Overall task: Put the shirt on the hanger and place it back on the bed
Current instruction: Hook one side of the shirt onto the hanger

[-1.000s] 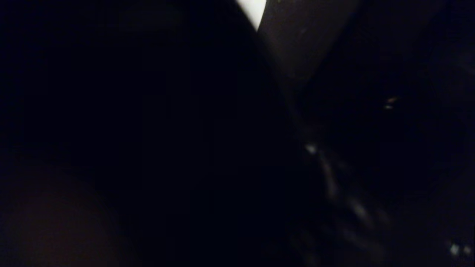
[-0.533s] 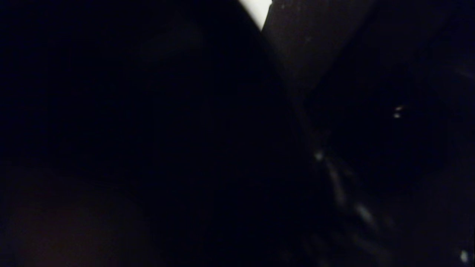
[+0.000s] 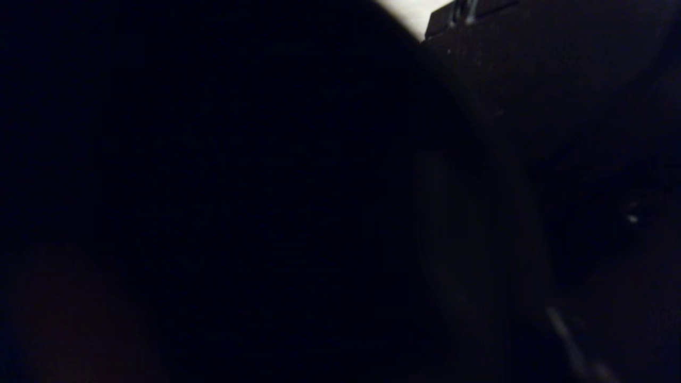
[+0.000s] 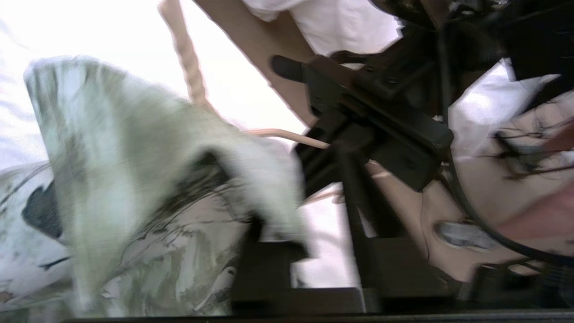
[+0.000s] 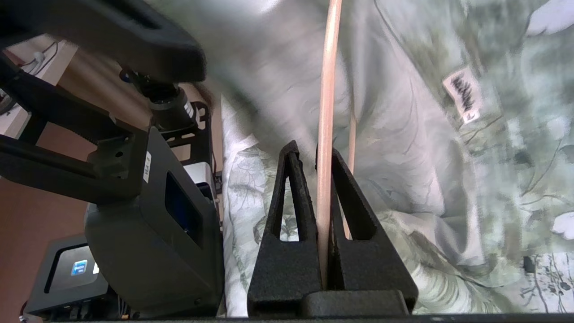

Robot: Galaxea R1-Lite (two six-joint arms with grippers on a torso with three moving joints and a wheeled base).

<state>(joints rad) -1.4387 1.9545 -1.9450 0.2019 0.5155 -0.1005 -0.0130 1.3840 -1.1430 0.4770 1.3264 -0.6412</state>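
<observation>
Hanger (image 5: 326,89) between closed right jaws

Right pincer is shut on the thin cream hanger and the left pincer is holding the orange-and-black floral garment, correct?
Not quite. The left pincer holds the green-and-white mottled shirt with dark vine print, not an orange-and-black garment; the left wrist view shows it. The rest stands: the right pincer is shut on the thin cream plastic hanger, as the right wrist view shows.

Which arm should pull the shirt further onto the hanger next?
Probably left. The right gripper is shut on the hanger, holding it; the left gripper sits at the shirt edge.
</observation>
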